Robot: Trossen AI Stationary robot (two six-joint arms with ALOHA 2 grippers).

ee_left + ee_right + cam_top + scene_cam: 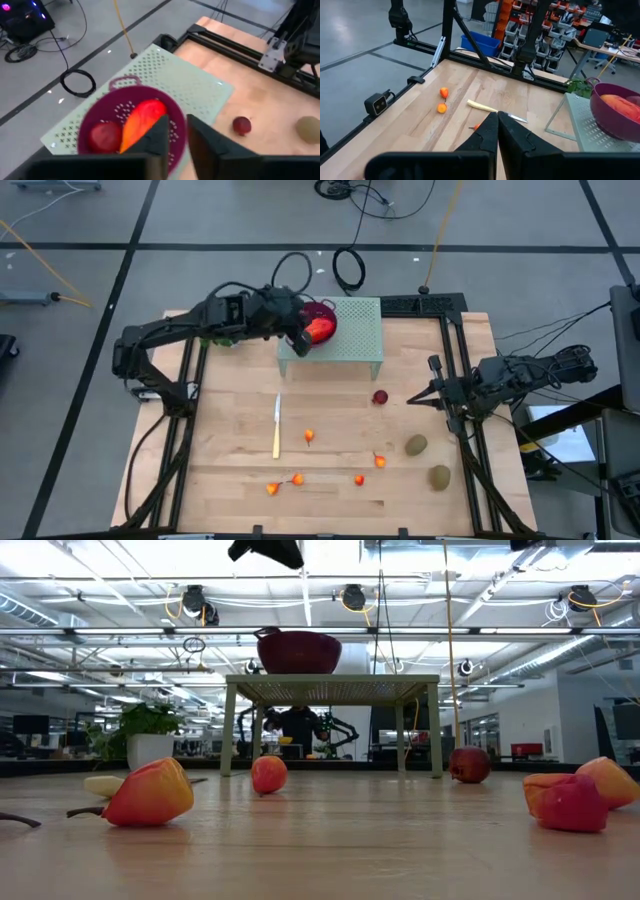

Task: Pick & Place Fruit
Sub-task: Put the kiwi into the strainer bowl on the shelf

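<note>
A small orange-red fruit (150, 792) lies closest to the low camera, on the wooden counter (330, 410) with its stem pointing sideways.

At the far edge of the counter stands a pale green perforated stand (355, 330). On top of it, toward its left end, sits a magenta colander (115, 95). The colander holds two pieces: the oblong red-yellow mango (142, 117) and, touching it, one dark red ball (105, 136).

The left pincer (180, 132) hangs just above the colander's near rim. Its fingers are only a narrow gap apart and nothing is between them. The right pincer (412, 400) waits high above the right edge of the counter, fingers pressed together and empty.

The rest of the fruit is loose on the counter:
- Two brown-green kiwis (416, 445) (439, 477) lie near each other at the right.
- The second dark red ball (380, 397) sits in front of the stand, near the right pincer's tip.
- Small orange-red fruits are scattered across the front: one (309, 437) beside the yellow-handled knife (277, 427), one (380, 461) near the kiwis, one (359, 479) alone, and two (297, 479) (273, 489) close together at the front left.
</note>
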